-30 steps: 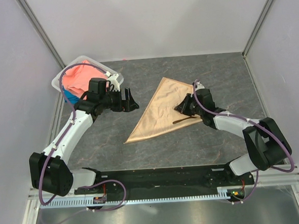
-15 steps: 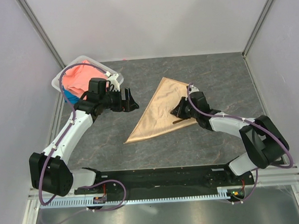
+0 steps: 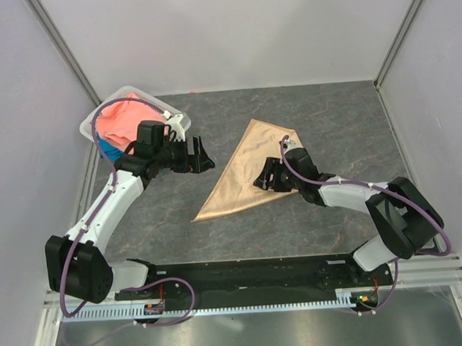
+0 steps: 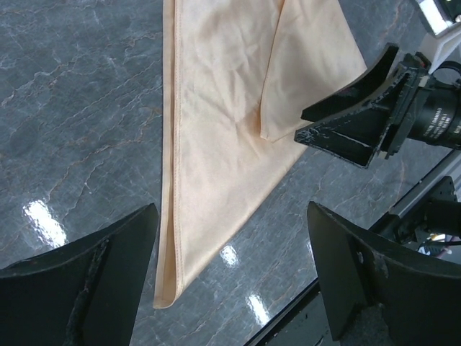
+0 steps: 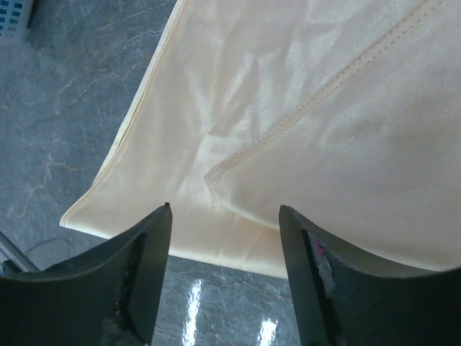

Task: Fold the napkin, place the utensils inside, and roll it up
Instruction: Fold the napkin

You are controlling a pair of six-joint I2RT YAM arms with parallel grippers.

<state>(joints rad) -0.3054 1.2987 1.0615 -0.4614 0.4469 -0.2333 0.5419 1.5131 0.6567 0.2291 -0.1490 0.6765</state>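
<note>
The peach-gold napkin (image 3: 243, 176) lies on the table as a folded triangle, and its right corner is turned over to the left as a flap (image 5: 346, 130). The utensils are hidden in every view. My right gripper (image 3: 264, 179) hovers low over the flap's edge, open with nothing between its fingers (image 5: 225, 209). My left gripper (image 3: 202, 155) stays open to the left of the napkin, apart from it. In the left wrist view its jaws (image 4: 229, 216) frame the napkin's long left edge (image 4: 173, 144) and near tip, with the right gripper's fingers (image 4: 353, 122) at the flap.
A white plastic basket (image 3: 94, 118) stands at the back left, holding a coral-pink cloth (image 3: 125, 117) and a blue cloth (image 3: 112, 153). White walls enclose the table on three sides. The black base rail (image 3: 253, 270) runs along the near edge.
My right gripper slid left, carrying the napkin's right corner over the fork, then opened and let the cloth go. The fork no longer shows. The left arm stayed put.
</note>
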